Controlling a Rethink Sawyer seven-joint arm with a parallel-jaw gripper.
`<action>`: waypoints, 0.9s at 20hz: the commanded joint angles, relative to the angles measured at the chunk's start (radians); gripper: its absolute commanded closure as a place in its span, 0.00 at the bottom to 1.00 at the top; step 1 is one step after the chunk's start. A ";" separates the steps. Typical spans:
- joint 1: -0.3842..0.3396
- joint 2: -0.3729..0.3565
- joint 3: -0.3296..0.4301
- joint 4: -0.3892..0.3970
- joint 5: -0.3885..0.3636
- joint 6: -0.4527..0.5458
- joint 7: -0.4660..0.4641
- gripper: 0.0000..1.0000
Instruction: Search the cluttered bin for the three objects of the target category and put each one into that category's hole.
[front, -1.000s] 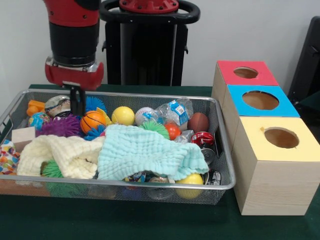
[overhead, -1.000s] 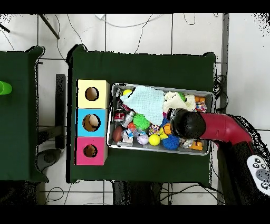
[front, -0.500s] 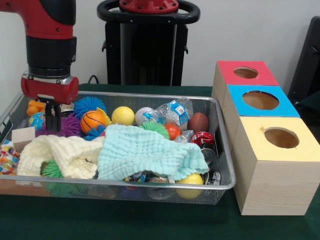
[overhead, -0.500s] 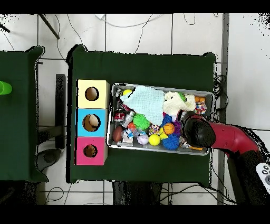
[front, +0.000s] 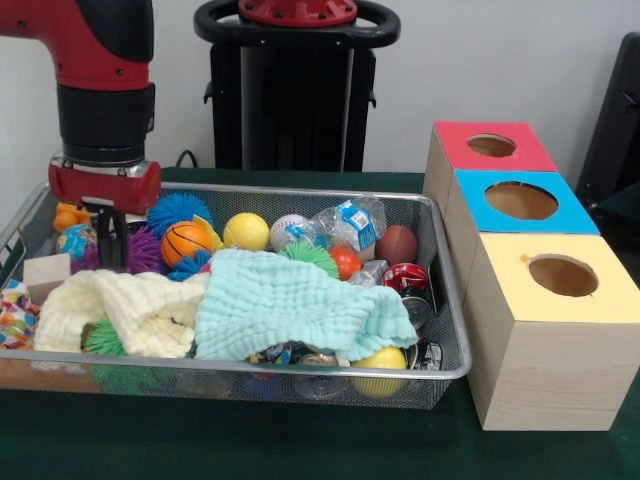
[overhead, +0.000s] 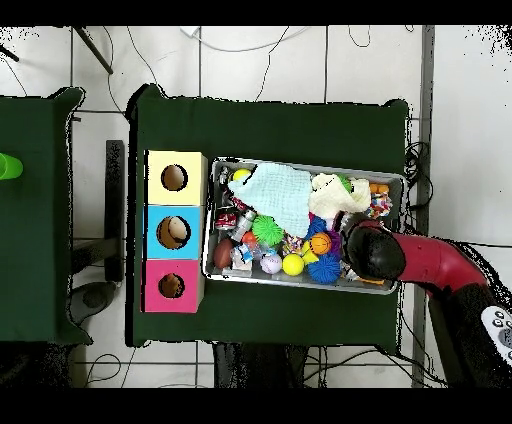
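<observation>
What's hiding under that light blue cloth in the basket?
Under the light blue cloth, through the wire basket front, a yellow ball and some patterned items peek out at its edge. Whatever lies beneath its middle is covered.

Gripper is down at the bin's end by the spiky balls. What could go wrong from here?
The gripper hangs among crowded toys: the purple spiky ball, the globe ball and the basketball sit close together, so it may catch the wrong one or two at once. The cream cloth lies just in front and could snag. The wire bin wall is close on that side.
</observation>
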 joint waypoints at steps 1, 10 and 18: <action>-0.018 0.032 0.096 0.049 -0.050 0.019 -0.110 1.00; -0.022 0.031 0.103 0.045 -0.053 0.032 -0.111 1.00; -0.023 0.027 0.102 0.047 -0.055 0.038 -0.117 0.00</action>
